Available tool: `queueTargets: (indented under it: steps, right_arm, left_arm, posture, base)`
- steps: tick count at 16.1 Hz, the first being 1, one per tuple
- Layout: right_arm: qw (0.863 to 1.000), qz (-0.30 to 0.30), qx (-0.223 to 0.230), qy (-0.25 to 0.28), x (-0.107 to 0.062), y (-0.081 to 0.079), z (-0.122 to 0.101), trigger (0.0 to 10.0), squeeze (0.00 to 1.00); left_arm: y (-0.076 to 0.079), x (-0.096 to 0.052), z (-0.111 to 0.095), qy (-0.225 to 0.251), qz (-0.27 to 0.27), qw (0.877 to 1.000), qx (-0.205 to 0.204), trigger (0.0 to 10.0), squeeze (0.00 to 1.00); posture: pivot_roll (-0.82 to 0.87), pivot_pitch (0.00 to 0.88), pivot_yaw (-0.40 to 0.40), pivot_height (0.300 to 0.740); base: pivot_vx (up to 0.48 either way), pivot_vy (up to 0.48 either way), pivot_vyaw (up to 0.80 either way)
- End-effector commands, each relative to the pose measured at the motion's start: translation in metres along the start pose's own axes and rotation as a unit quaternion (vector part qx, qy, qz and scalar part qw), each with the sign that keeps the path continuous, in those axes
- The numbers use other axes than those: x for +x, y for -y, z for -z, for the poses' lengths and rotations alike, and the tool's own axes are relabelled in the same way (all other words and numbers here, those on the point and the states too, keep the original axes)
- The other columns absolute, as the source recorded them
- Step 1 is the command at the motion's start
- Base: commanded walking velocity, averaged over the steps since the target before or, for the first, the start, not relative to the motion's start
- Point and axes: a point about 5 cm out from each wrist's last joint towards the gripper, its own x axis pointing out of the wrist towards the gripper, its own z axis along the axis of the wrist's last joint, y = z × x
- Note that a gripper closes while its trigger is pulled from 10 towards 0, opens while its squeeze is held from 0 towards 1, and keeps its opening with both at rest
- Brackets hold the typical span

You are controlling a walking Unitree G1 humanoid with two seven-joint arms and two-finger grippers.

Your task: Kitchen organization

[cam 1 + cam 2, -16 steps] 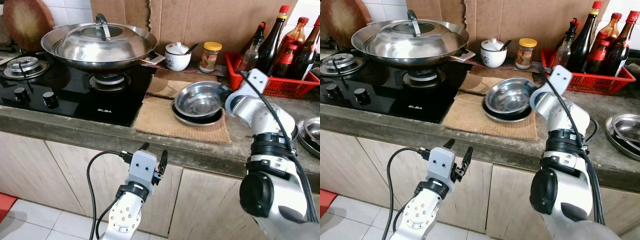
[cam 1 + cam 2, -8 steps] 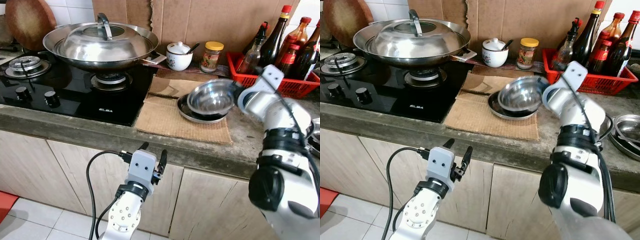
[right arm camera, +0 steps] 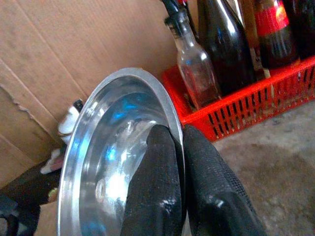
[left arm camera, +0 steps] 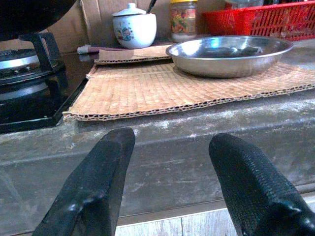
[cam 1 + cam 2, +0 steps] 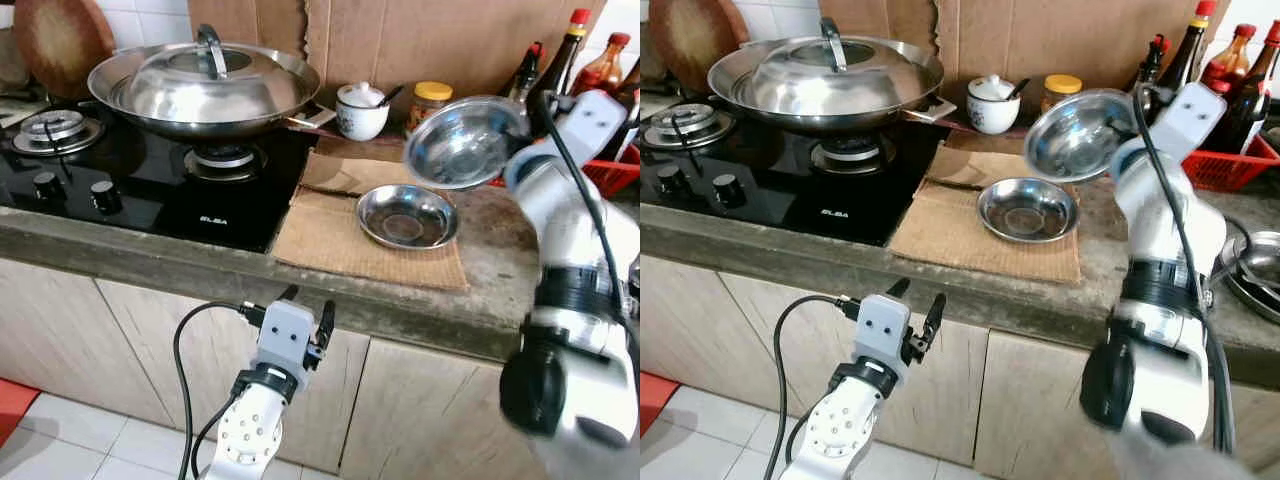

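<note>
One steel bowl hangs tilted in my right gripper, clenched on its rim, above another bowl; my left gripper idles, spread.

The raised steel bowl hides the red basket's left end.

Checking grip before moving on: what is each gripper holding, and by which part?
Right gripper pinches the steel bowl by its rim, lifted and tilted. Left gripper holds nothing, jaws open.

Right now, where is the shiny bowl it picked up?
The steel bowl is tilted in the air, pinched by the right hand, above the second bowl on the cardboard mat.
</note>
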Motion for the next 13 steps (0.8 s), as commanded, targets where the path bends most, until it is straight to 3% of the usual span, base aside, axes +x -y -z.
queueTargets:
  steps: [1,3,4,5,6,7,8,10,13]
  right_arm:
    - [1.000,-0.015,-0.005,0.026,-0.003,-0.007,-0.009,0.0,0.00]
    - [1.000,-0.015,-0.005,0.026,-0.003,-0.007,-0.009,0.0,0.00]
    - [0.998,-0.022,-0.019,0.051,-0.012,-0.008,-0.007,0.0,0.00]
    - [0.988,-0.018,-0.086,0.126,-0.032,-0.009,-0.011,0.0,0.00]
    - [0.960,-0.032,-0.181,0.211,-0.065,-0.018,-0.008,0.0,0.00]
    - [0.954,-0.044,-0.200,0.218,-0.073,-0.021,0.000,0.0,0.00]
    - [0.957,-0.053,-0.200,0.204,-0.077,-0.021,0.012,0.0,0.00]
    - [0.958,-0.048,-0.195,0.204,-0.078,-0.019,0.015,0.0,0.00]
    - [0.942,-0.048,-0.245,0.225,-0.083,-0.017,0.016,0.0,0.00]
  left_arm:
    - [0.001,0.001,-0.004,0.010,0.002,1.000,0.003,10.0,0.00]
    - [0.001,0.001,-0.004,0.010,0.002,1.000,0.003,10.0,0.00]
    - [0.000,0.001,-0.004,0.010,0.001,1.000,0.003,10.0,0.00]
    - [-0.002,0.002,-0.005,0.016,0.000,1.000,0.005,10.0,0.00]
    - [-0.005,0.005,-0.008,0.024,-0.004,1.000,0.007,10.0,0.00]
    - [-0.006,0.006,-0.010,0.027,-0.005,1.000,0.007,10.0,0.00]
    - [-0.007,0.006,-0.011,0.028,-0.006,1.000,0.007,10.0,0.00]
    - [-0.007,0.006,-0.011,0.029,-0.007,1.000,0.007,10.0,0.00]
    - [-0.009,0.005,-0.013,0.031,-0.015,0.999,0.009,10.0,0.00]
  posture:
    - [0.07,0.000,-0.071,0.740]
    - [0.07,0.000,-0.071,0.740]
    - [0.07,0.000,-0.062,0.740]
    - [0.06,0.000,-0.050,0.740]
    - [0.06,0.000,-0.047,0.740]
    - [0.06,0.000,-0.046,0.740]
    - [0.06,0.000,-0.044,0.740]
    - [0.07,0.000,-0.048,0.740]
    - [0.07,0.000,-0.051,0.740]
  base:
    - [0.000,0.000,0.00]
    - [0.000,0.000,0.00]
    - [0.000,0.000,0.00]
    - [0.000,0.000,0.00]
    - [0.000,0.000,0.00]
    - [0.000,0.000,0.00]
    - [0.000,0.000,0.00]
    - [0.000,0.000,0.00]
    - [0.000,0.000,0.00]
